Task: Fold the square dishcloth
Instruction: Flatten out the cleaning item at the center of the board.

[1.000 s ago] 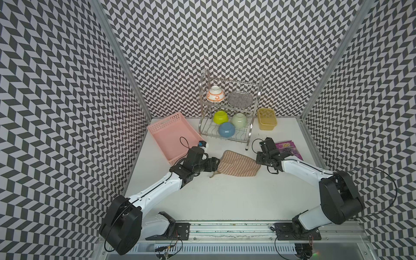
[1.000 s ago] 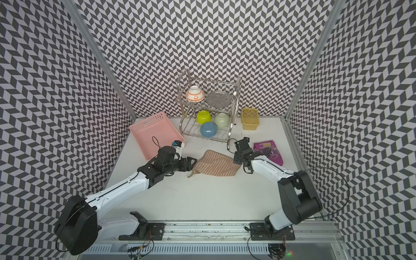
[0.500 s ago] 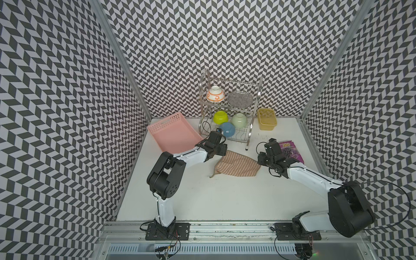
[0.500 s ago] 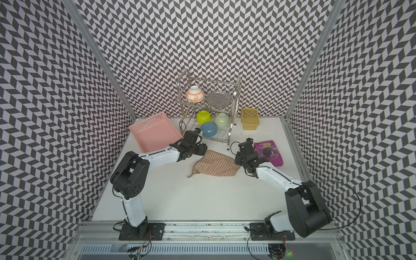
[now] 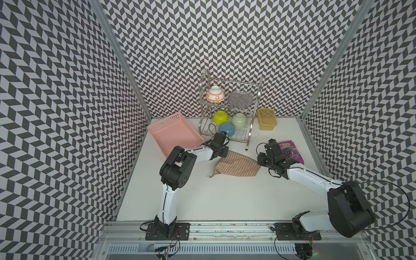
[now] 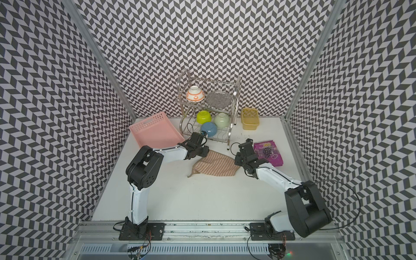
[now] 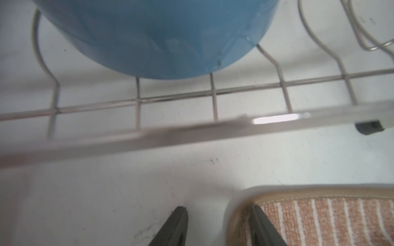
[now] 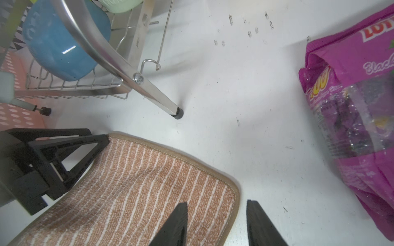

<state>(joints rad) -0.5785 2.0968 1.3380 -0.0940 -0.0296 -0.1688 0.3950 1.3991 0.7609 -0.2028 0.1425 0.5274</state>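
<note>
The square dishcloth (image 5: 236, 166) (image 6: 215, 165), tan with white stripes, lies rumpled and partly doubled over mid-table. My left gripper (image 5: 222, 152) (image 6: 203, 152) sits at its far left corner. In the left wrist view that gripper (image 7: 218, 209) is open, one fingertip (image 7: 254, 209) on the dishcloth (image 7: 319, 217) hem and the other on bare table. My right gripper (image 5: 258, 161) (image 6: 236, 161) is at the cloth's right corner. In the right wrist view it (image 8: 216, 205) is open and straddles the rounded corner of the dishcloth (image 8: 138, 181).
A metal dish rack (image 5: 248, 144) with a blue bowl (image 5: 226, 130) and other bowls stands just behind the left gripper. A pink basket (image 5: 175, 132) lies at the far left. A purple snack bag (image 5: 290, 153) is beside the right gripper, and a yellow container (image 5: 266, 119) stands behind it.
The left arm has come down and its gripper has gone from the cloth's left side to its far left corner, jaws narrowing. The right gripper has shifted slightly along the right corner.
</note>
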